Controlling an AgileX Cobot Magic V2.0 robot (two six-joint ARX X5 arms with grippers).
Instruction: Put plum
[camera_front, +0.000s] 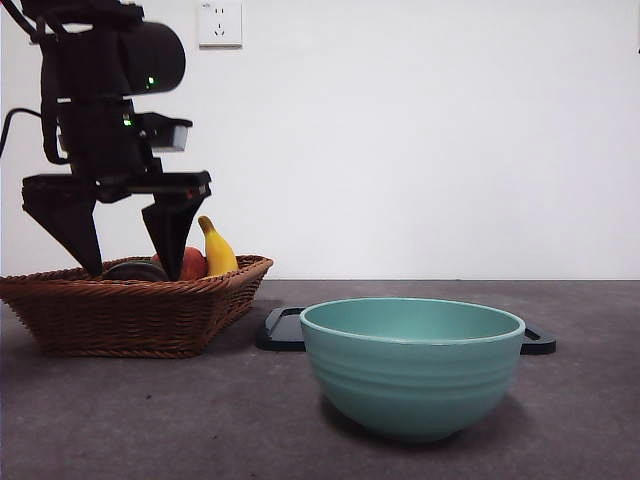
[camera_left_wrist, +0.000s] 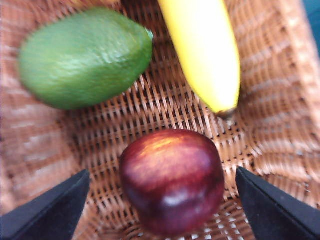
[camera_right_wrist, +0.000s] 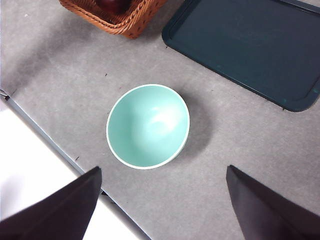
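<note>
reach step in hand: left gripper (camera_left_wrist: 161, 200), jaws wide, straddles the glossy dark maroon plum (camera_left_wrist: 172, 181) inside the woven wicker basket (camera_front: 130, 310). next: lower, close. right gripper (camera_right_wrist: 162, 205) waits, wide.

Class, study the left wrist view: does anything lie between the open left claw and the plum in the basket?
Nothing visible does. The left claw is open, one jaw on either side of the plum, with only bare basket weave in the gaps. The banana and green fruit lie beyond the plum.
</note>
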